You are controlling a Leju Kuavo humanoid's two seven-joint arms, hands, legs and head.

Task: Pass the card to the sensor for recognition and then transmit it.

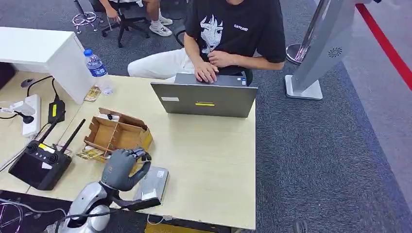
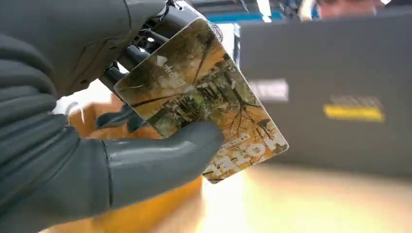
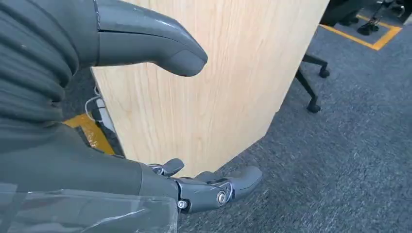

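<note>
My left hand (image 1: pixel 124 167) pinches the card (image 2: pixel 201 97), thumb hiding part of its print; my right hand (image 3: pixel 121 111) hangs open, holding nothing.

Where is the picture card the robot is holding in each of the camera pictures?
Head view: the card peeks out as a small edge at the left hand, low and left of middle, above the table.
Left wrist view: the card is large in the middle, pinched by the thumb.
Right wrist view: the card is not in it.
Shared landmark: the grey laptop with its yellow sticker, blurred behind the card.
</note>
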